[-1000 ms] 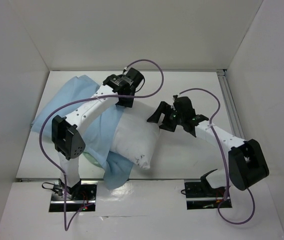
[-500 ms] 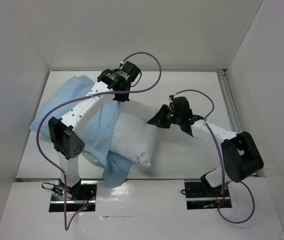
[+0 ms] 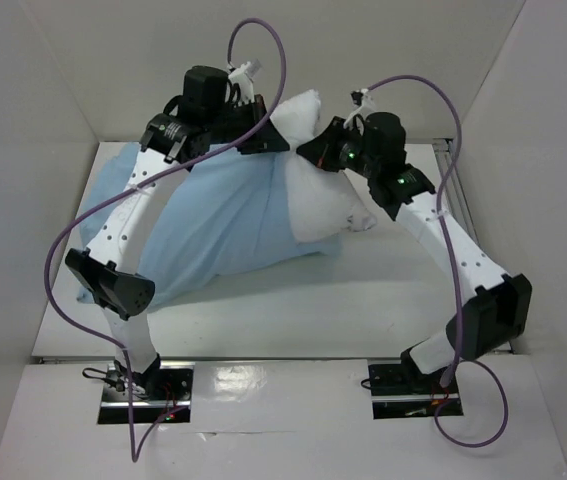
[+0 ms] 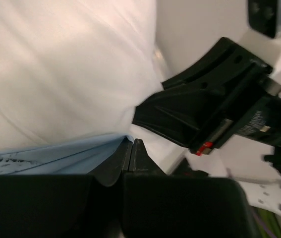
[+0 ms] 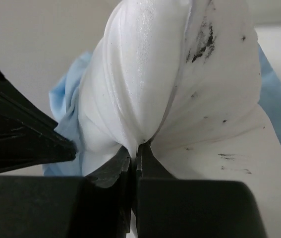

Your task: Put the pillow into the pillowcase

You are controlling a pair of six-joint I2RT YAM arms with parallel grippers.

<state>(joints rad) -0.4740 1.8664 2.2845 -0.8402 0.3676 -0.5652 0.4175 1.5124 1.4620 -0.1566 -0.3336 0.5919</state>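
Progress: judged about two-thirds done. Plump white wrinkled fabric pillow point(image 3: 318, 205) held aloft, mostly inside thin light-blue fabric pillowcase point(image 3: 213, 225); one white end exposed. Jaws: left gripper point(image 4: 132, 145) clenched on pillowcase hem, right gripper point(image 5: 135, 148) clenched on bare pillow fabric. Remaining: hem over exposed end.

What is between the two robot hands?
The pillow: its white end bulges between the left gripper and the right gripper, as the top camera shows.

Pillow point(image 3: 318, 205) is partly in pillowcase point(image 3: 213, 220), w/ its R end sticking out, by back edge of table point(image 3: 363, 300). Pillowcase runs to front-L. L gripper point(image 3: 266, 142) & R gripper point(image 3: 310, 156) meet at back.
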